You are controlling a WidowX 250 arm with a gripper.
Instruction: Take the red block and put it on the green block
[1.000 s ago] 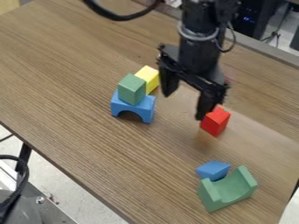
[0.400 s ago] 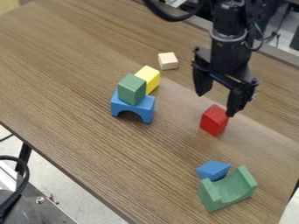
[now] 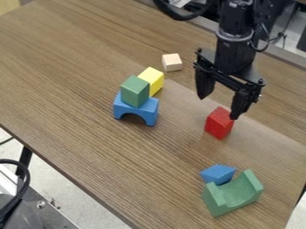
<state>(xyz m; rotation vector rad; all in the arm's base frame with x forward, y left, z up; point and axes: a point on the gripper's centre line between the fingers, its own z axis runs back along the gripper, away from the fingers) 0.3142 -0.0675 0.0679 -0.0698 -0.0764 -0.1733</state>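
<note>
A: Where's the red block [image 3: 218, 124]?

B: Upright on the desk [image 3: 78, 76], just below the claw [image 3: 219, 107] in the camera view. The claw hangs over it with its fingers spread, gripping nothing.

A: What could spoil the pick?

B: One fingertip looks close to the block's top. Lowered off-centre, it could land on that top and tip the block over.

A: And the placing?

B: I take the target to be the green cube [image 3: 134, 91] perched on the blue arch [image 3: 134, 109]. It's a narrow perch; a low approach could knock the cube off, and an off-centre release could topple the lot. The yellow block [image 3: 154, 81] just behind could catch a spread finger.

A: Any trouble with edges?

B: Not much; red block and arch both sit well in from them. The curved green block [image 3: 234, 197] is nearer the right-hand edge, beside the small blue block [image 3: 218, 173].

A: Room to carry?

B: Bare wood runs between red block and arch, so a high lift across should do.
</note>
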